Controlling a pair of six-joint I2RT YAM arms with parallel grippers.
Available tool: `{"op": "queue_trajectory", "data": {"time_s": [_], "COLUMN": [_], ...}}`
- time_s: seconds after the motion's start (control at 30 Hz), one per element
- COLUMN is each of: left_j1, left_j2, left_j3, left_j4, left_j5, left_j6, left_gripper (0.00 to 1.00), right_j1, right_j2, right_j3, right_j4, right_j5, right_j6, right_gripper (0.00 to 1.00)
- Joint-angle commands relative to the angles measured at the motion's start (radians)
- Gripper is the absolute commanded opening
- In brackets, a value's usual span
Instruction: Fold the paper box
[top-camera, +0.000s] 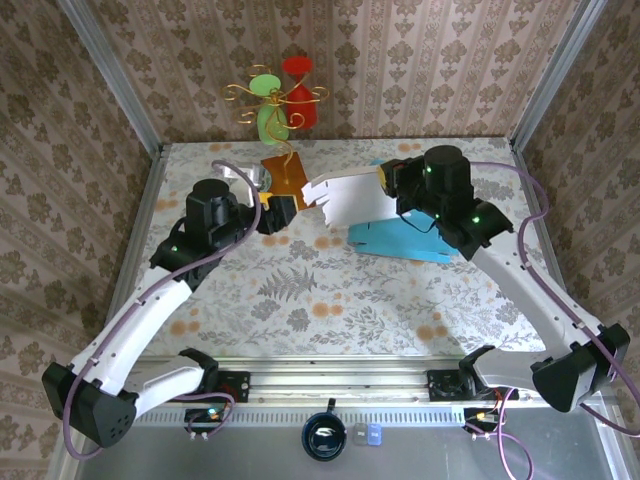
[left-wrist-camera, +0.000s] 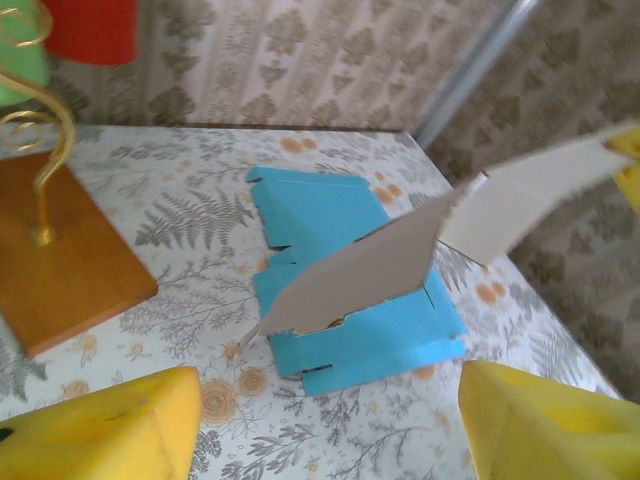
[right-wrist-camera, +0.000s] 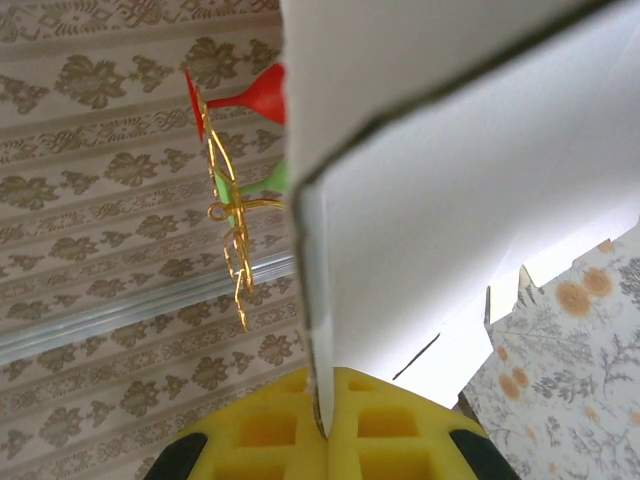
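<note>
Right gripper (right-wrist-camera: 325, 408) jaws clamp the paper box (top-camera: 350, 200), white flap raised above the tabletop (top-camera: 300, 290). Left gripper (top-camera: 290, 212) jaws wide, just beside it.

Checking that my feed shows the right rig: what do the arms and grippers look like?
The left arm and right arm have white links, black joint housings with small green lights, and a purple cable along each. The left gripper and right gripper carry chunky yellow finger pads; the right's show square recesses.

From above we look down, arm bases (top-camera: 455, 385) at 6 o'clock. Both wrist cameras face the paper box (left-wrist-camera: 330, 215), right nearest.
</note>
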Motion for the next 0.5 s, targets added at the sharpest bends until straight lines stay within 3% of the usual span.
{"op": "queue_trajectory", "data": {"time_s": [0.0,0.47], "left_j1": [-0.001,-0.001], "left_j2": [-0.005,0.190], "left_j3": [-0.015,0.028], "left_j4": [0.052,0.206], "left_j5": [0.128,0.265], "left_j6": [0.245,0.433], "left_gripper": [0.73,0.79], "right_j1": [-0.008,-0.034], "right_j2": [-0.004,0.014], "right_j3": [0.076,0.145], "right_j4": [-0.173,-0.277], "right_j5": [0.021,-0.055], "right_j6": [0.060,0.085], "right_gripper": [0.00,0.00]}}
